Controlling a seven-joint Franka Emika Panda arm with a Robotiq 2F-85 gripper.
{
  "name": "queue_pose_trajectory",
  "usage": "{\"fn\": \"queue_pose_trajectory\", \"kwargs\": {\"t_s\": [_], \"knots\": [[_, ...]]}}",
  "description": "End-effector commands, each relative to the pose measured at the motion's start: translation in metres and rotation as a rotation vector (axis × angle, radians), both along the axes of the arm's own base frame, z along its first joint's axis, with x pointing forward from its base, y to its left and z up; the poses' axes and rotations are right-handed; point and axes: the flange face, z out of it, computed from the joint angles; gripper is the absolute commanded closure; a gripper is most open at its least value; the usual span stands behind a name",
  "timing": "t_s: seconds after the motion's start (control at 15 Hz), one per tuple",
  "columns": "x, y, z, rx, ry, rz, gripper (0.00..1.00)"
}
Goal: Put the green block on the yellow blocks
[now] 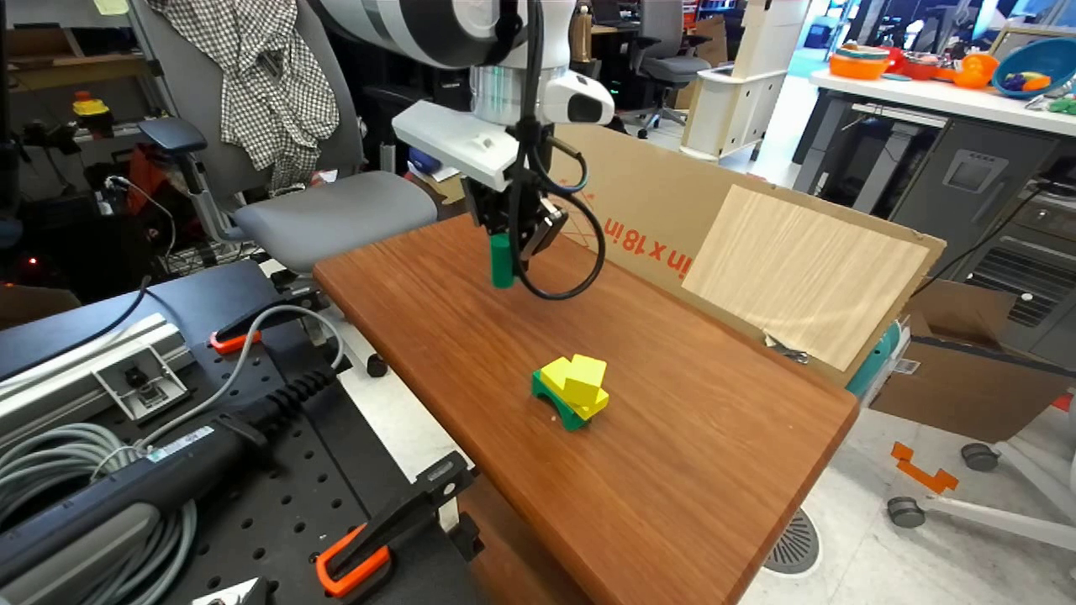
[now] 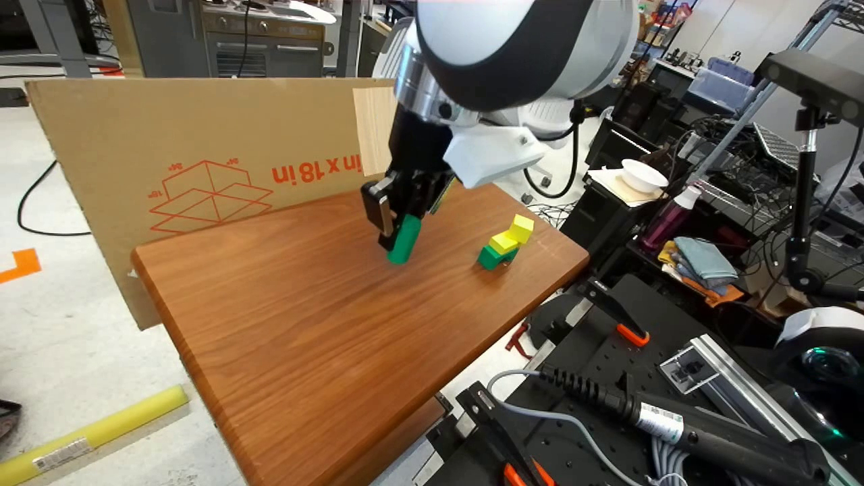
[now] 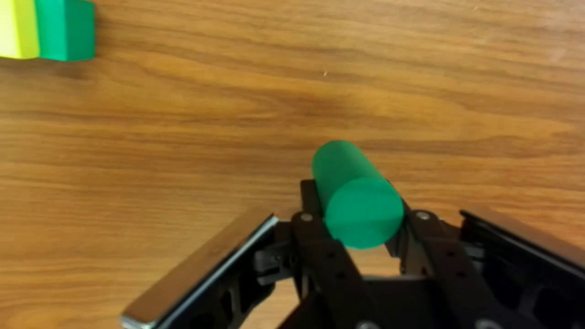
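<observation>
The gripper (image 3: 358, 203) was clamped on the green block (image 1: 502, 262) near its upper end, probably so its bottom was free for standing on the yellow blocks (image 1: 582, 385).

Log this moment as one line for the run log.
gripper: shut on green cylinder | yellow blocks: stacked on green arch | placing cylinder on yellow blocks: not yet done

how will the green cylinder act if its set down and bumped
The green cylinder would likely roll on its side, given its round wall. Stood on its flat end, it might tip, being longer than wide. It seems stiff: no dent shows where the gripper holds it.
</observation>
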Motion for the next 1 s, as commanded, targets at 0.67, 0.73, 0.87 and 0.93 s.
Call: {"fn": "queue_pose_trajectory", "kwargs": {"t_s": [0.67,0.73,0.87,0.93], "knots": [[-0.026,-0.147,0.078,-0.048,0.06,-0.241,0.92],[-0.028,-0.152,0.076,-0.052,0.069,-0.251,0.92],[-0.028,-0.16,0.073,-0.058,0.056,-0.283,0.92],[-0.028,-0.164,0.071,-0.059,0.052,-0.302,0.92]]}}
